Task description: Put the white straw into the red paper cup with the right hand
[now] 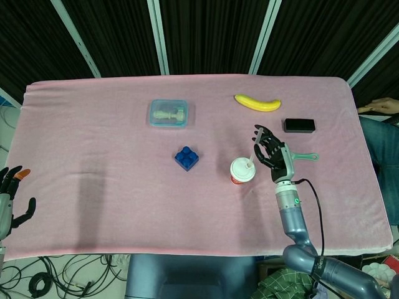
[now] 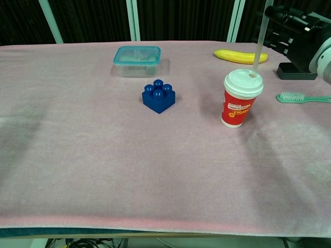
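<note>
The red paper cup (image 2: 238, 107) with a white lid (image 1: 242, 169) stands upright on the pink cloth, right of centre. The white straw (image 2: 259, 37) rises nearly upright from the lid's hole, its lower tip at the opening (image 2: 252, 75). My right hand (image 2: 296, 33) (image 1: 270, 150) pinches the straw's upper part, just right of and above the cup. My left hand (image 1: 10, 193) hangs off the table's left edge with fingers apart, holding nothing.
A blue block (image 2: 159, 96) lies left of the cup. A clear lidded box (image 2: 137, 53) sits further back. A banana (image 2: 240, 56), a black box (image 2: 297, 71) and a green toothbrush (image 2: 302, 97) lie around my right hand.
</note>
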Available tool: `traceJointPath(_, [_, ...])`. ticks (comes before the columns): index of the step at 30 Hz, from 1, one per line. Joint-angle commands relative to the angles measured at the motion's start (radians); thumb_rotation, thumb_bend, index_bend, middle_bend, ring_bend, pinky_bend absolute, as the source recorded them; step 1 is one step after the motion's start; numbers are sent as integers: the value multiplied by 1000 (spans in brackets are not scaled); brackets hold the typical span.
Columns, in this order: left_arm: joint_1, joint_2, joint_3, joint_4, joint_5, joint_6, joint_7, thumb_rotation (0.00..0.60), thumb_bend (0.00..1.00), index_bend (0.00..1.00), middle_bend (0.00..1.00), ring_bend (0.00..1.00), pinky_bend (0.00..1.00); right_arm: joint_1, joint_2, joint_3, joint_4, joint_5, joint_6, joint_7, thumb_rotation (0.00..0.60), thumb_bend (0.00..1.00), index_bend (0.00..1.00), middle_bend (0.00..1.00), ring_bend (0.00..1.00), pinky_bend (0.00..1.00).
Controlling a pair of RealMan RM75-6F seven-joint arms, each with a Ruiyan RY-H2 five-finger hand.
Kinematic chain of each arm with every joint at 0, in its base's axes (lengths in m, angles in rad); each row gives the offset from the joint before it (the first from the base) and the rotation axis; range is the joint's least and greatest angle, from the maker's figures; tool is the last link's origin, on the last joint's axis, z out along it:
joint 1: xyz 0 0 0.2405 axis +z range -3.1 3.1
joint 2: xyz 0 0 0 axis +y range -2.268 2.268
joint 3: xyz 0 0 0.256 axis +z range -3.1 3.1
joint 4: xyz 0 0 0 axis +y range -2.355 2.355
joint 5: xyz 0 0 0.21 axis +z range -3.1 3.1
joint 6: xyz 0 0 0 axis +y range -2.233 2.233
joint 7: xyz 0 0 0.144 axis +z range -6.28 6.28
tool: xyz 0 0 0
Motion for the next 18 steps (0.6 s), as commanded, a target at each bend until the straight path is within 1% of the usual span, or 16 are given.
traceJointPath(1, [0, 0, -1, 0, -1, 1, 0, 600, 446, 195, 90, 19, 3, 1, -3, 0, 4, -1, 0, 0, 600, 412, 705, 194, 197, 208])
traceJointPath(18, [1, 0, -1, 0, -1, 1, 0, 600, 446, 195, 90, 19, 3, 4, -36, -3, 43, -11, 7, 25, 600, 414, 711, 197, 198, 208])
